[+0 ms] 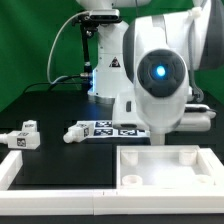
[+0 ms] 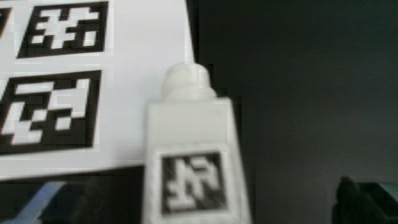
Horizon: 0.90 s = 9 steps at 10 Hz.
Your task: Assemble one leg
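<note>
In the wrist view a leg (image 2: 187, 130) lies on the black table, a short white peg with a rounded tip and a black-and-white tag at its near end. It lies along the edge of the marker board (image 2: 71, 90). My gripper (image 2: 199, 207) is open above the leg's tagged end. One dark fingertip (image 2: 368, 200) shows on one side and another (image 2: 32, 205) on the other, both apart from the leg. In the exterior view the arm's bulk (image 1: 158, 75) hides the gripper, but this leg's end shows below it. Three more legs (image 1: 25, 134) (image 1: 75, 132) lie towards the exterior view's left.
A large white rimmed panel (image 1: 200, 160) lies at the front of the exterior view. Another white part (image 1: 10, 165) sits at the front left. The marker board (image 1: 112, 129) lies in the middle of the table. The arm's base (image 1: 105, 60) stands behind it.
</note>
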### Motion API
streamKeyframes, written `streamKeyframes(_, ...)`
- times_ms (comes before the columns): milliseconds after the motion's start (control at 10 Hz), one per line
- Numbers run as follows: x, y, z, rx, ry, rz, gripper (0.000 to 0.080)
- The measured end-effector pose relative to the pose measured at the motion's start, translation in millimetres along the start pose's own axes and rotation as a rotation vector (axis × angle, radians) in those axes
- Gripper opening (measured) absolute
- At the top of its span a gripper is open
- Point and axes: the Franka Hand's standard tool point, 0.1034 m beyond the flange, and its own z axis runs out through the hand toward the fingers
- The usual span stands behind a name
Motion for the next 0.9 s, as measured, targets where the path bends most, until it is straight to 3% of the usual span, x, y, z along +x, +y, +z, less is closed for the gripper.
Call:
streamKeyframes(100, -3.0, -7.4, -0.4, -0.009, 0.005, 0.002, 0.0649)
streamKeyframes(800, 2.7, 7.7, 2.3, 0.007, -0.004, -0.026, 0.0649)
streamKeyframes(900, 2.7, 7.9, 2.3, 0.007, -0.004, -0.026, 0.0526)
